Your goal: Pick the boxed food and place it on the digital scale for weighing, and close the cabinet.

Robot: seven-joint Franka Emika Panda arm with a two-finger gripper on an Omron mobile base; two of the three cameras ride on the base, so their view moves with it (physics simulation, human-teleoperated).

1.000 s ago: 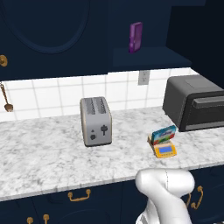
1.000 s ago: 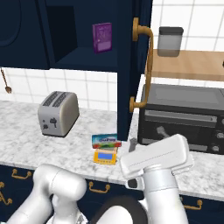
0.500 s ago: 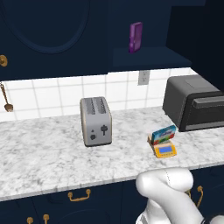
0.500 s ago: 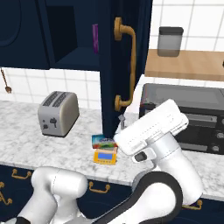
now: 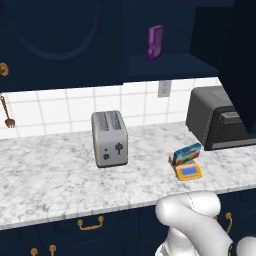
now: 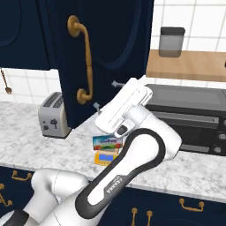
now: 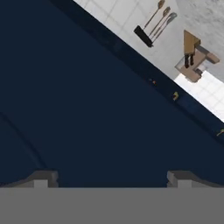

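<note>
The teal-blue boxed food carton already leaned on the small orange-tan digital scale by the grey toaster. The two-finger gripper, fingers spread wide and empty, pressed against the dark navy cabinet door, apparently touching. A steady push along the door's swing, clear of the brass handle, seemed best.
</note>
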